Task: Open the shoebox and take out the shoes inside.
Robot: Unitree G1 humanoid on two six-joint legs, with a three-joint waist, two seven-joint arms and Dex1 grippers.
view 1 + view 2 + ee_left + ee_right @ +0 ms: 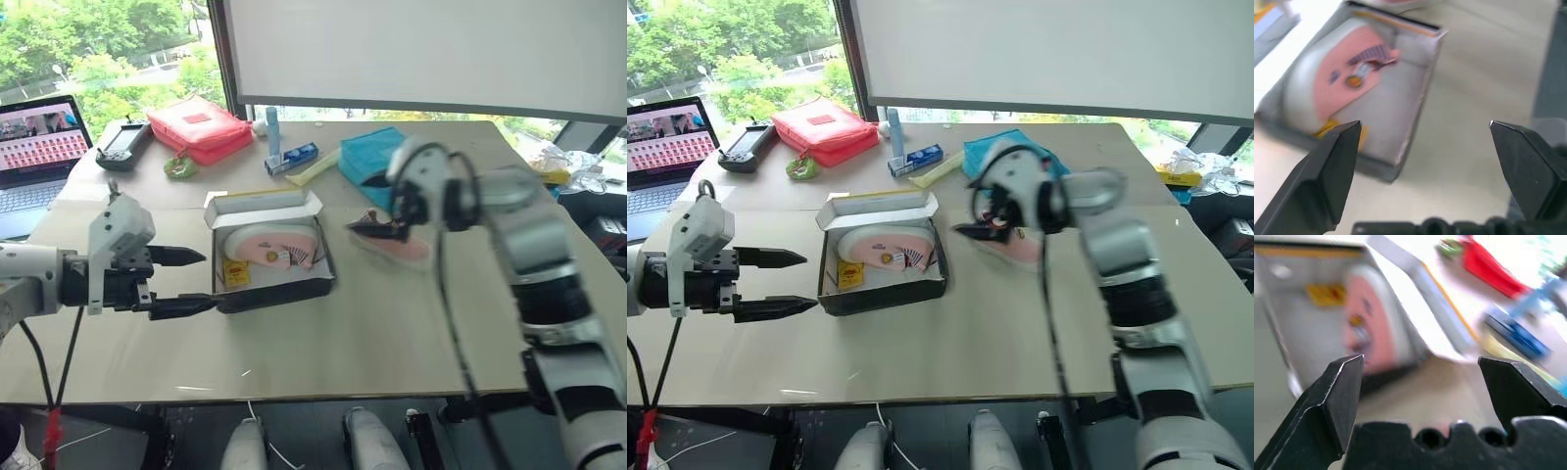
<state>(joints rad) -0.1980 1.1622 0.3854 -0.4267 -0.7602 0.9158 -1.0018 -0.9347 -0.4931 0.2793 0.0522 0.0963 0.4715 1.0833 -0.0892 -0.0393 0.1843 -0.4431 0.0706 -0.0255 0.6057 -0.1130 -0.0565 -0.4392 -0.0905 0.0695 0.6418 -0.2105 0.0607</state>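
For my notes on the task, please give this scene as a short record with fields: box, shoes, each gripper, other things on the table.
box: shoebox open on the table, lid folded back
shoe inside: one pink shoe lies in the box
shoe outside: second shoe lies on the table beside the box
left gripper: open, holds nothing
right gripper: open, holds nothing
other things: red pouch, blue pouch, laptop
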